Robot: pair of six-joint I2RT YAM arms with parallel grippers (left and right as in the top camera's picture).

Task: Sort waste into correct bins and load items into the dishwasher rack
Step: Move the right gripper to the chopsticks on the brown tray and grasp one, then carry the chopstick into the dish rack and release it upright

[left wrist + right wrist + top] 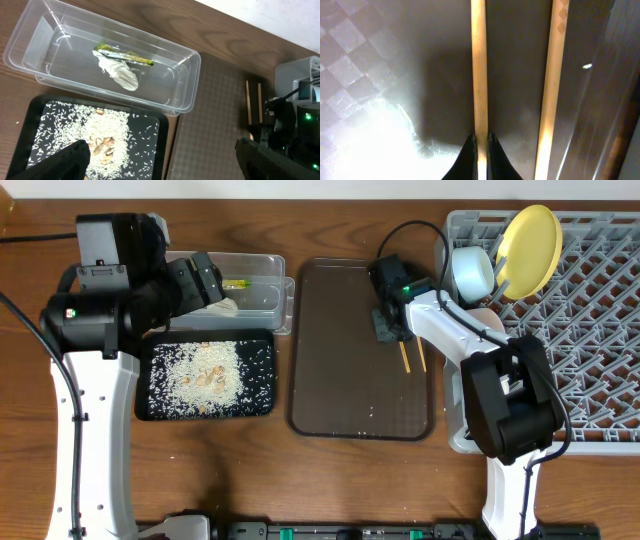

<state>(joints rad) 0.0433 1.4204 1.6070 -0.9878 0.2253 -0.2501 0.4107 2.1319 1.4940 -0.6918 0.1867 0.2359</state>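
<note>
Beside the grey rack (pixel 600 390), at the right edge of the brown serving tray (pixel 340 395), my right gripper (pixel 481 142) is pinched tight on one chopstick (pixel 478 75). The second chopstick (pixel 552 75) lies just beside it, parallel and free. Both are pale wood. My left gripper (pixel 162 150) hangs spread wide, holding nothing, above the clear tub (pixel 30 55) and the black tray (pixel 30 130).
</note>
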